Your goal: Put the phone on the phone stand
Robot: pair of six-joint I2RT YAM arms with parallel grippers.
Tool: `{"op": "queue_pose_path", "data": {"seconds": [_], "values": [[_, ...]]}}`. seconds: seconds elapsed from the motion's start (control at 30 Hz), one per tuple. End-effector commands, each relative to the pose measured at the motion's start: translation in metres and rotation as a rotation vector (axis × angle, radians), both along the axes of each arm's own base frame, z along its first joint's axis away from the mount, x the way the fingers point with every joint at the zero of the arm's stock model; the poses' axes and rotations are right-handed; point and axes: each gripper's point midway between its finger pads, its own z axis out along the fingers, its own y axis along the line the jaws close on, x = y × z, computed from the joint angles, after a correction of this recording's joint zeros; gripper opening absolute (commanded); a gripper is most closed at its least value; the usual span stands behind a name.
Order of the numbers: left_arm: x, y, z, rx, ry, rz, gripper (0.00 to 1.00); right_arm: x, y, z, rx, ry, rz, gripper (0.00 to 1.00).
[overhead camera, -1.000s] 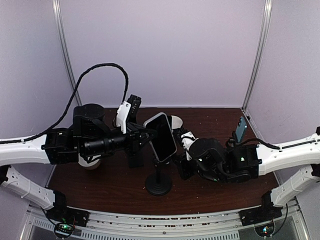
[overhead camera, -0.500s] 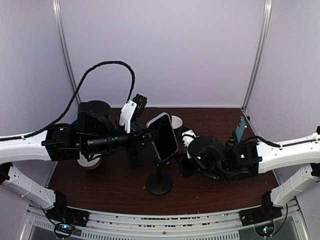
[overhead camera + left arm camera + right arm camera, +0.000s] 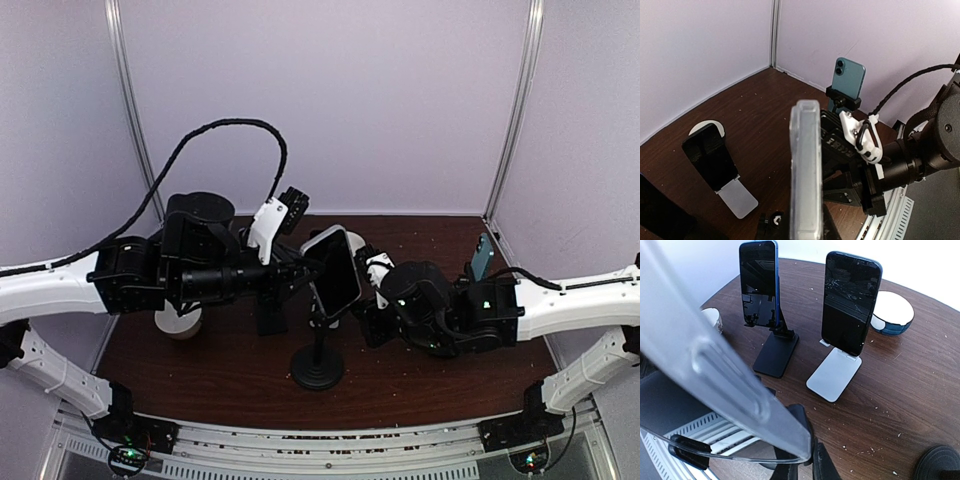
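The phone (image 3: 335, 272), dark-screened and in a clear case, hangs tilted above the table with both grippers on it. My left gripper (image 3: 312, 270) is shut on its left edge, and my right gripper (image 3: 362, 284) is shut on its right edge. Just below it stands the phone stand (image 3: 318, 370), a round black base with a thin stem, and the phone's lower end is near the stem's top. In the left wrist view the phone (image 3: 806, 170) is seen edge-on in my left gripper (image 3: 807, 220). In the right wrist view its case (image 3: 725, 375) runs diagonally down into my right gripper (image 3: 812, 450), and the stand's base (image 3: 940, 465) shows at the lower right.
Other phones stand on holders: a blue one on a black stand (image 3: 760, 285), a dark one on a silver stand (image 3: 850, 302), and a teal one (image 3: 482, 258) at the right wall. A white cup (image 3: 178, 322) stands at the left and a white round dish (image 3: 892, 312) at the back. A black cable (image 3: 220, 128) loops overhead.
Both arms have carried the phone slightly right and toward the back. The left arm has swung further in over the table. Both grips look the same.
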Motion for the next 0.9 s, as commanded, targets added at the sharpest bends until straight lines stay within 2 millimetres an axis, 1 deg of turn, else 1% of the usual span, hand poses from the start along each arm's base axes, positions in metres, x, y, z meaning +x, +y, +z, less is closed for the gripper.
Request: {"op": "queue_pose_path", "data": {"seconds": [0.0,0.07,0.17,0.2,0.3,0.37,0.43,0.6,0.67,0.73,0.83,0.87], "values": [[-0.026,0.046,-0.092,0.438,0.114,-0.076,0.00,0.044,-0.052,0.015,-0.114,-0.136,-0.242,0.00],[-0.027,0.050,-0.093,0.474,0.117,-0.077,0.00,0.044,-0.054,0.015,-0.171,-0.160,-0.240,0.00],[-0.028,0.055,-0.095,0.540,0.129,-0.083,0.00,0.044,-0.064,0.013,-0.257,-0.169,-0.275,0.00],[-0.028,0.056,-0.096,0.554,0.132,-0.089,0.00,0.043,-0.065,0.012,-0.258,-0.169,-0.276,0.00],[-0.029,0.058,-0.093,0.576,0.135,-0.098,0.00,0.041,-0.060,0.011,-0.220,-0.169,-0.246,0.00],[-0.027,0.060,-0.089,0.586,0.126,-0.094,0.00,0.040,-0.053,0.010,-0.213,-0.162,-0.219,0.00],[-0.025,0.059,-0.086,0.578,0.124,-0.094,0.00,0.034,-0.033,0.009,-0.200,-0.160,-0.130,0.00],[-0.022,0.044,-0.087,0.506,0.141,-0.133,0.00,0.010,0.004,0.007,-0.266,-0.209,0.017,0.00],[-0.017,0.041,-0.080,0.479,0.128,-0.124,0.00,0.003,0.010,0.006,-0.290,-0.212,0.046,0.00],[-0.010,0.043,-0.068,0.455,0.089,-0.099,0.00,0.000,0.010,0.005,-0.285,-0.200,0.050,0.00],[-0.004,0.043,-0.050,0.390,0.029,-0.074,0.00,-0.005,0.011,0.008,-0.220,-0.174,0.072,0.00],[-0.003,0.043,-0.046,0.369,0.007,-0.071,0.00,-0.007,0.013,0.010,-0.196,-0.169,0.083,0.05]]}}
